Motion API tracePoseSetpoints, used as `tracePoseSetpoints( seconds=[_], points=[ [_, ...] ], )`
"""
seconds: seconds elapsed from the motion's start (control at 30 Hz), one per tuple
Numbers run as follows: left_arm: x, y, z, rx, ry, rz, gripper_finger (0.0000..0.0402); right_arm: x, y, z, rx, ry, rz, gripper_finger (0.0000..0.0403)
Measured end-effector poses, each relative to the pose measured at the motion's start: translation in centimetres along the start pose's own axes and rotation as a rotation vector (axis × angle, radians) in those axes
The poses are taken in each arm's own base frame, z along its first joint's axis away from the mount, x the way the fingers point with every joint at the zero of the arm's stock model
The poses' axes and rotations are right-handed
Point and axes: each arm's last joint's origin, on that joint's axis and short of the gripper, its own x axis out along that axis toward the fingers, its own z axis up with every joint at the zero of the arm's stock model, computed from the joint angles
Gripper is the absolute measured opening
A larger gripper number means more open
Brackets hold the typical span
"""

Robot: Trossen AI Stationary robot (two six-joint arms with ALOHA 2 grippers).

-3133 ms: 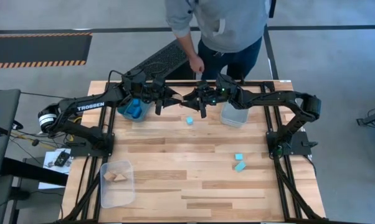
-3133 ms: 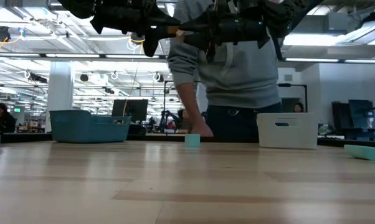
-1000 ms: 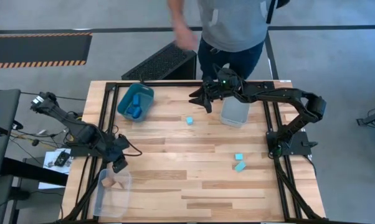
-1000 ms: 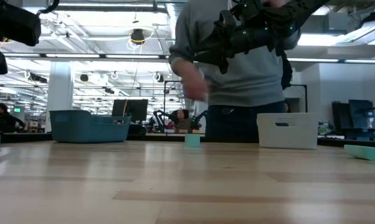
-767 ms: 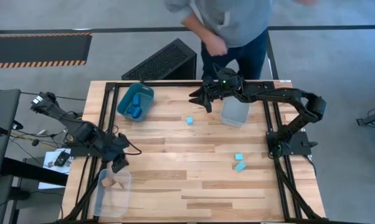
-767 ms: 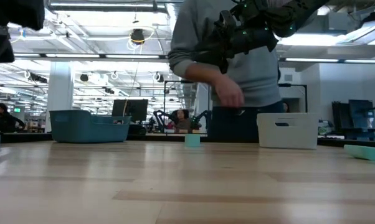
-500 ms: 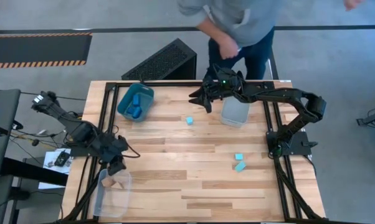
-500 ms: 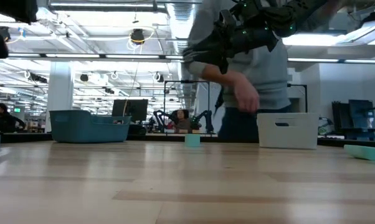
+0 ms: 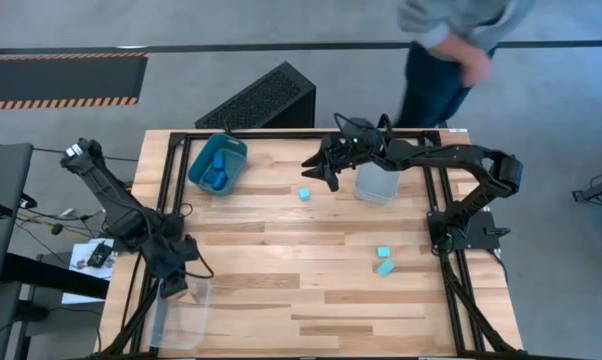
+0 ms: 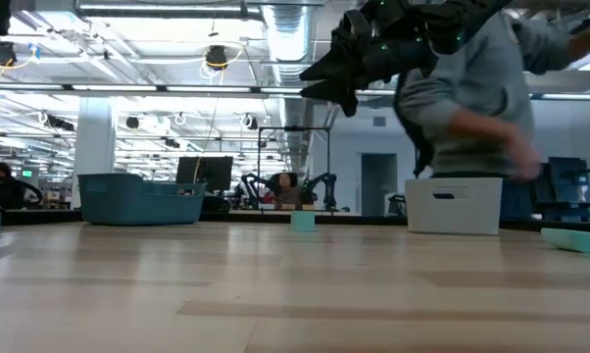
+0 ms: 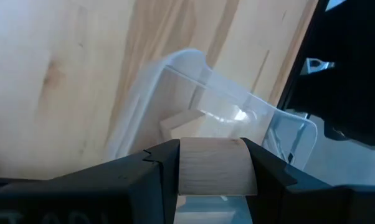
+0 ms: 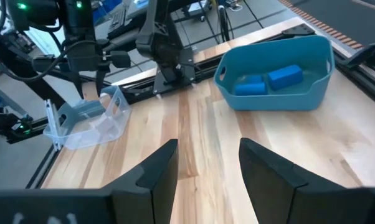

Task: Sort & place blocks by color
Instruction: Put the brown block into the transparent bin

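**Left fingers held a wood block over the clear bin**

The desk (image 9: 281, 270) was a pale plank top framed by black rails. A person (image 9: 451, 40) stood beyond its far edge, toward the right, bent forward in a grey top.

The left arm reached back along the desk's left edge to the near left corner. The right arm stretched across the far side, raised above the desk.

A clear bin (image 9: 186, 315) sat at the near left corner; the left wrist view showed a tan piece (image 11: 178, 118) inside it, though its outline was blurred by the plastic. A teal bin (image 9: 218, 163) stood at the far left with three dark blue blocks (image 12: 268, 79) in it. A second pale bin (image 9: 378, 183) stood at the far side, right of centre.

The left fingers (image 11: 209, 165) were over the clear bin, pinching a tan block (image 11: 215, 166) between them. The right fingers (image 9: 317, 168) hung high between the teal bin and the pale bin, spread apart with nothing between them.

One cyan block (image 9: 305, 194) lay on the desk near the far side, almost under the right fingers. Two more cyan blocks (image 9: 383, 260) lay close together on the right half, well apart from the first.
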Motion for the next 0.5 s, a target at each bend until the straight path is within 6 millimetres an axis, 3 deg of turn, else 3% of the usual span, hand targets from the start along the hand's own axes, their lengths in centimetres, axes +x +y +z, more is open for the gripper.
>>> tracePoseSetpoints(
  seconds=[0.5],
  points=[
    [3.5,-1.8,-0.6,0.032,0.075,0.085,0.0119,0.2,0.3,-0.1,-0.004,0.006,0.008,0.0191]
  ],
)
